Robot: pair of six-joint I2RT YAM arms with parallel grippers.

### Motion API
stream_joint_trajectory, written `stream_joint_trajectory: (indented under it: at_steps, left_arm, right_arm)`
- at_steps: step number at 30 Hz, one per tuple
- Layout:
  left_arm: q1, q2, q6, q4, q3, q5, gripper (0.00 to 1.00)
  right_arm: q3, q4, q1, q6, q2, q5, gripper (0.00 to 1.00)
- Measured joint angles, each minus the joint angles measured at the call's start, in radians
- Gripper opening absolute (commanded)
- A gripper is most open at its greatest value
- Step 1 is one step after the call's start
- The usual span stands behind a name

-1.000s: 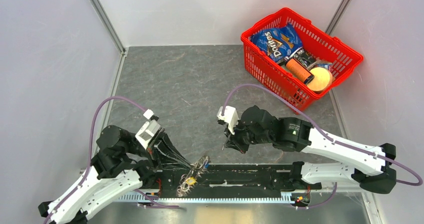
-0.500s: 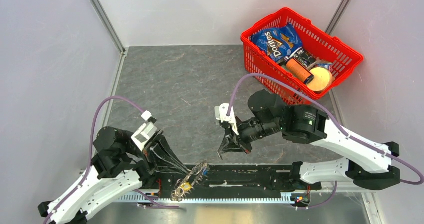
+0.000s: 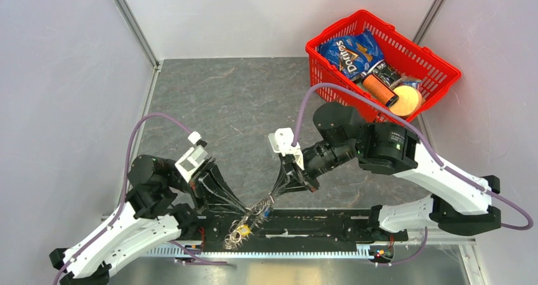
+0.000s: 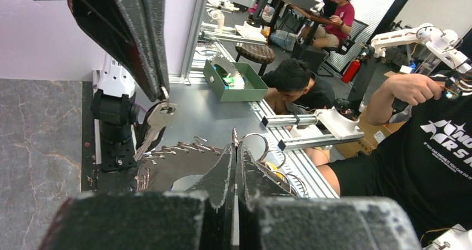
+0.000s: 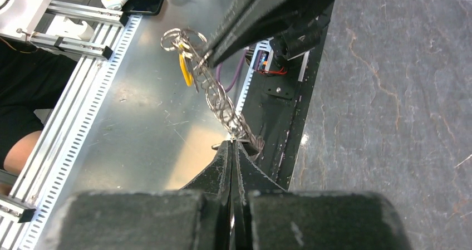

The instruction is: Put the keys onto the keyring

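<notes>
The left gripper point(image 3: 247, 208) is clamped tight on the keyring point(image 3: 243, 226), which hangs at the tabletop's point(image 3: 241, 101) near edge, above the black rail point(image 3: 317, 221) between the arm bases. The right gripper point(image 3: 271, 200) is pinched closed on a silver key point(image 4: 157, 121), its tip touching the ring's upper end. A yellow key point(image 5: 185, 72) already hangs on the ring. A red basket point(image 3: 335, 88) of snacks sits at the far right corner, well apart
</notes>
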Motion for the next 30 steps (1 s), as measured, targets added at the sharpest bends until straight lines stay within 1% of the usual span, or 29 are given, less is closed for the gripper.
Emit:
stream_joint_trajectory:
  at_steps: [4,13,30]
  left_arm:
    - [0.0,0.031,-0.027,0.048,-0.014,-0.003,0.02]
    - [0.0,0.065,-0.071,0.105,-0.018,-0.023,0.02]
    - [-0.001,0.094,-0.13,0.161,-0.034,-0.089,0.02]
  right_arm:
    - [0.047,-0.021,0.003,-0.043,0.037,-0.014,0.0]
    - [0.06,-0.048,0.004,-0.134,0.057,-0.013,0.0]
    - [0.105,-0.082,0.009,-0.201,0.056,-0.032,0.0]
